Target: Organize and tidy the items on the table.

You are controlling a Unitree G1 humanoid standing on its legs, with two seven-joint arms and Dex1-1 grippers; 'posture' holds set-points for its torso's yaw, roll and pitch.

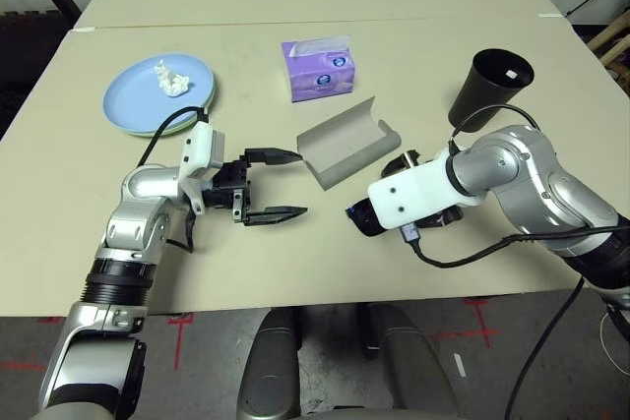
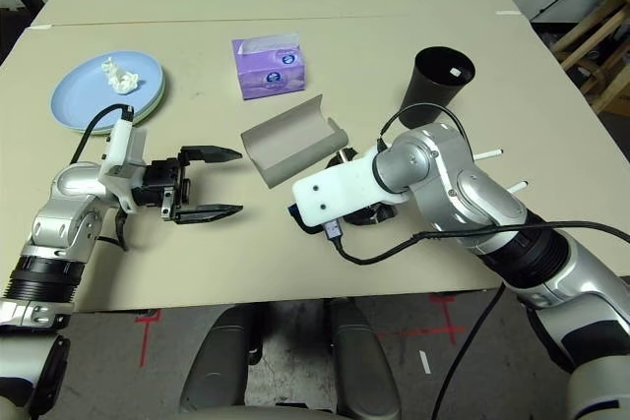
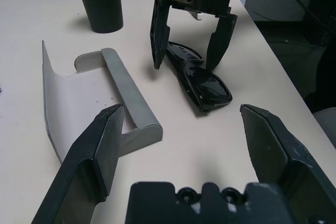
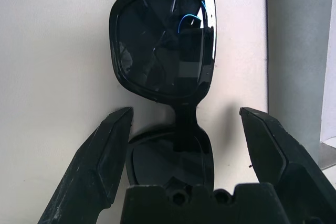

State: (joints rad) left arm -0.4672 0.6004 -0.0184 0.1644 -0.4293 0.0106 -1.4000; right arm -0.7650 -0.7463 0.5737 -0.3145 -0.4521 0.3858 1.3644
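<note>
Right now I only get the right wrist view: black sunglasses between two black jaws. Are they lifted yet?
Observer: No, the sunglasses lie on the table, with the right arm's jaws open on either side of them.
Operator: What's that grey strip beside them?
Observer: A glasses case, lying open next to the sunglasses.
Operator: Is the other arm busy?
Observer: The left arm's jaws are open and empty, pointing at the case from its other side.
</note>
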